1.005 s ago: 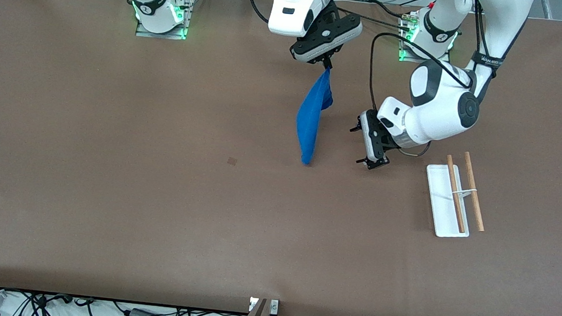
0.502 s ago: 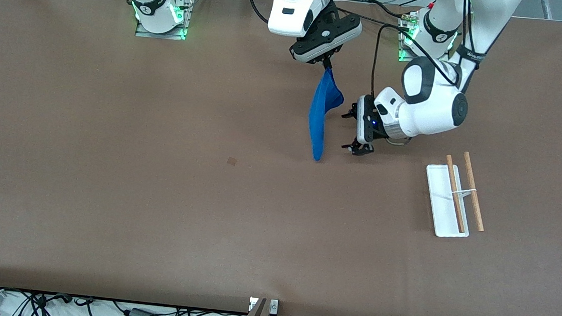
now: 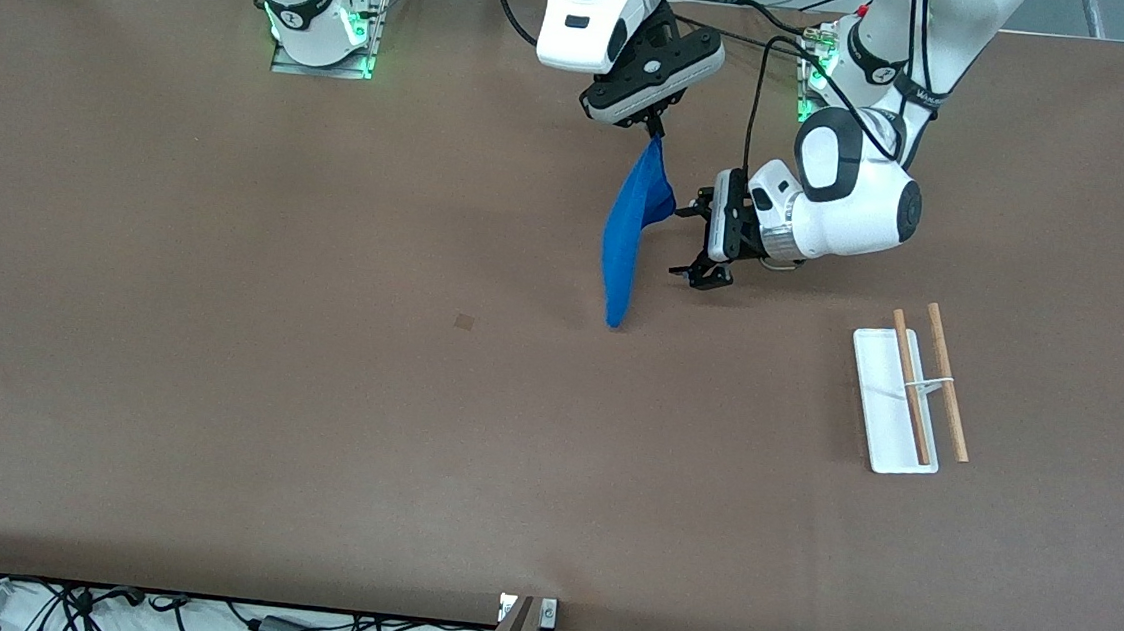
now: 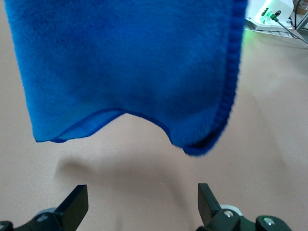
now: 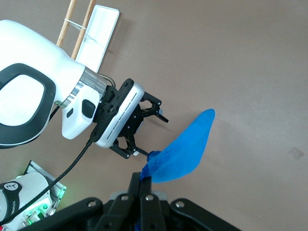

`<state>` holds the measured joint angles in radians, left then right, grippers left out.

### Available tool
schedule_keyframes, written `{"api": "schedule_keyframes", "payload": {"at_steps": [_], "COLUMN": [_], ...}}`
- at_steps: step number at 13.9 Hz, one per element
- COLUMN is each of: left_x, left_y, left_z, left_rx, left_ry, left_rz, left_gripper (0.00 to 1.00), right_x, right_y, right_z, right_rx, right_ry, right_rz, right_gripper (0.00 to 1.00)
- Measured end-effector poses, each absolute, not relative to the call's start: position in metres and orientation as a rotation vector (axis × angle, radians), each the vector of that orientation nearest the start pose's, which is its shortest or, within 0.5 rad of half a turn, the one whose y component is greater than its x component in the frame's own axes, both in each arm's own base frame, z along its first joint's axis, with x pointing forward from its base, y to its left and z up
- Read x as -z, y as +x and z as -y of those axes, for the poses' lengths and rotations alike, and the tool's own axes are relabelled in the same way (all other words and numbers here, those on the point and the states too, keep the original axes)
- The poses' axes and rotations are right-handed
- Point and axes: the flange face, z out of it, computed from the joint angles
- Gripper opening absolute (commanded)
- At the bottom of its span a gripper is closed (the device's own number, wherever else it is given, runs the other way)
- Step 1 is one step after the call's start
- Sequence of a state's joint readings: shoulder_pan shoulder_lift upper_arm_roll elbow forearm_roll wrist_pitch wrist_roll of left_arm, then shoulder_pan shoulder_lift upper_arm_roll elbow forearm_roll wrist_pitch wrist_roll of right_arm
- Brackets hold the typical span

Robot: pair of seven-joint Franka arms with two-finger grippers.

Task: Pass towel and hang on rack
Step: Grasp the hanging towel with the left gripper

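Lettering shows on a black band round the left arm's upper link in the front view, too small to read; no other writing can be made out. Counted there: two arms, one towel (image 3: 632, 233), one rack (image 3: 902, 390) with two wooden rods, one white tray base and one thin crosspiece. The right gripper (image 3: 653, 128) is clenched on the towel's top corner, and the blue cloth hangs from it above the table's middle. The left gripper (image 3: 696, 238) lies sideways just beside the towel at its 3 o'clock, fingers spread and grasping nothing. The rack stands on the table toward the left arm's end, at about 4 o'clock from the towel and well apart from it.

Left wrist view: one towel (image 4: 130, 67) fills the upper frame, its hem hanging free, with two spread fingertips (image 4: 208, 199) below it.

Right wrist view: pinched fingers (image 5: 144, 190) grip the towel (image 5: 185, 151); the left gripper (image 5: 149, 132) gapes next to the cloth; the rack (image 5: 98, 36) sits at 11 o'clock.
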<state>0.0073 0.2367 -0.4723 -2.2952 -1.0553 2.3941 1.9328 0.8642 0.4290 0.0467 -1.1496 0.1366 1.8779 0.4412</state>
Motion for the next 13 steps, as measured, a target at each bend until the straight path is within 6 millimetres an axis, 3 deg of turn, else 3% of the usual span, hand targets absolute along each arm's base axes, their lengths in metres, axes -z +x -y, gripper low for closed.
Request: {"api": "schedule_keyframes", "payload": {"at_steps": [6,7,11,13], "left_x": [-0.280,-0.283,-0.289,-0.289], "left_y": [0.454,0.451,0.445,0.445], "left_z": [0.254,0.258,0.269,0.269], "left_rx": [-0.552,-0.555,-0.591,-0.605], "left_ry": [1.693,1.681,1.662,1.660], "left_rz": [1.684,1.685,1.658,1.646], "left_gripper": [0.97,0.87,0.31,0.15], "right_x": [-0.590,-0.590,-0.590,-0.590], "right_y": [0.431,0.431,0.431,0.431], "right_z": [-0.560,-0.560,-0.560,-0.560], "right_rx": [0.196,0.196,0.196,0.196], "right_ry": [-2.759,-2.759,-2.759,-2.759], "right_rz": [0.618,0.619,0.619,0.619], "right_gripper": [0.00,0.00,0.00,0.00]}}
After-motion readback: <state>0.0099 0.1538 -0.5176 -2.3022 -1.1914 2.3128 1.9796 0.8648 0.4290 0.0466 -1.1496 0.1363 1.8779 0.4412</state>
